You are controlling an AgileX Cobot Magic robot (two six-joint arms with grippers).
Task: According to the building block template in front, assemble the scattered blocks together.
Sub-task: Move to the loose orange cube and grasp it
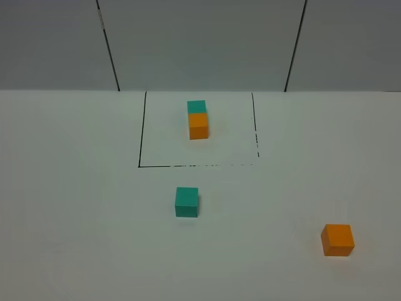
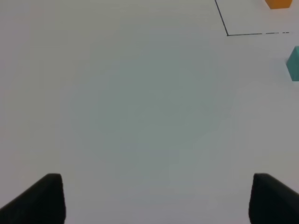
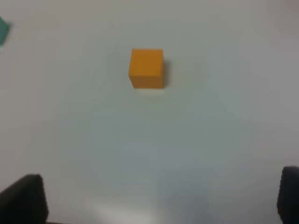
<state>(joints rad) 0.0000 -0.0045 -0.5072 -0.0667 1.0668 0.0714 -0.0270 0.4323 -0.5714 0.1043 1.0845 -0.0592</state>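
The template is a teal cube (image 1: 196, 106) touching an orange cube (image 1: 198, 125) in a row inside a thin black outline (image 1: 139, 150) at the back of the table. The loose teal cube (image 1: 186, 202) sits just in front of the outline. The loose orange cube (image 1: 338, 239) sits at the front right. Neither gripper shows in the exterior view. My left gripper (image 2: 156, 200) is open and empty, with the teal cube (image 2: 294, 63) far off to one side. My right gripper (image 3: 161, 200) is open and empty, with the orange cube (image 3: 146, 68) ahead of it.
The white table (image 1: 75, 219) meets a grey panelled wall (image 1: 200, 44) at the back. The outline's corner (image 2: 227, 33) and the template's orange cube (image 2: 280, 3) show in the left wrist view. A sliver of the teal cube (image 3: 3, 30) shows in the right wrist view.
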